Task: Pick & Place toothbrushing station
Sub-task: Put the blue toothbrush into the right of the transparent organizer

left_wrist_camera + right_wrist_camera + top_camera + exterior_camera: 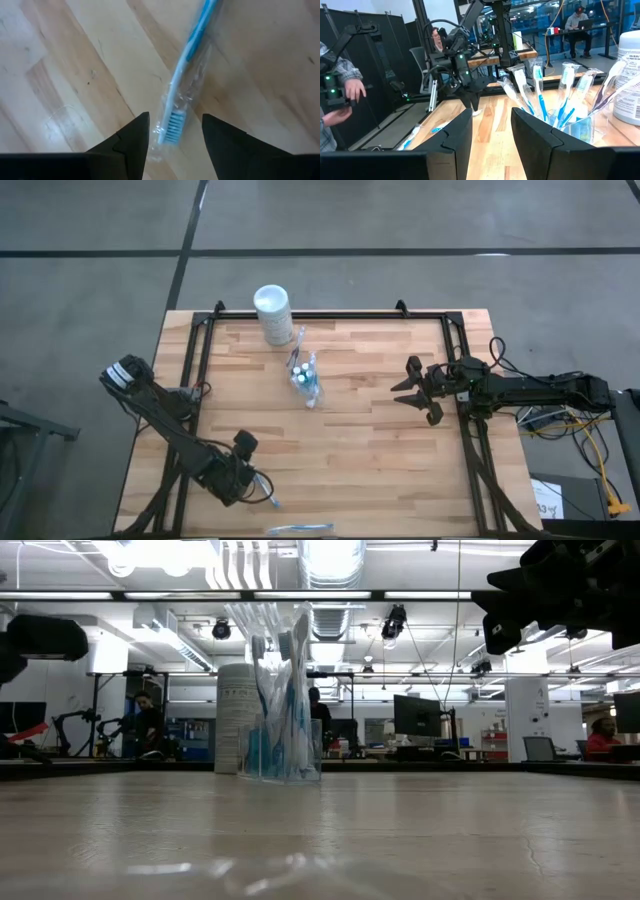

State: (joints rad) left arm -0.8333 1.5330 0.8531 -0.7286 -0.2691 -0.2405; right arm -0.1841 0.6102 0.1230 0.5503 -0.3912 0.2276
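1. Left gripper [262,492] low over the near-left part of the wooden table [370,460]; jaws spread, nothing pinched; fingertips [135,135] standing to either side of the bristle end of a wrapped blue-and-white toothbrush [181,80] lying flat on the wood, brush head just ahead of the gap between the jaws, handle running on away from them; no clear contact between fingers and wrapper.
2. A second wrapped toothbrush [300,529] flat at the near table edge, just beside the left gripper and outside its jaws.
3. Right gripper [412,388] held above the right side of the table, pointed toward the middle; jaws parted, empty.
4. Toothbrushing station [306,383] near the table's centre, well ahead of the right jaws and apart from them; a small clear plastic holder [580,127], upright, filled with wrapped toothbrushes [285,690] fanning outward from it; well apart from the left jaws too.
5. White cylindrical container [272,313] with a round lid just behind the station, near the far edge of the table.
6. Beyond the table, a workshop room with desks and monitors; a seated person [576,22] at a desk far off; another person's hand [354,89] at the side of the right wrist view.
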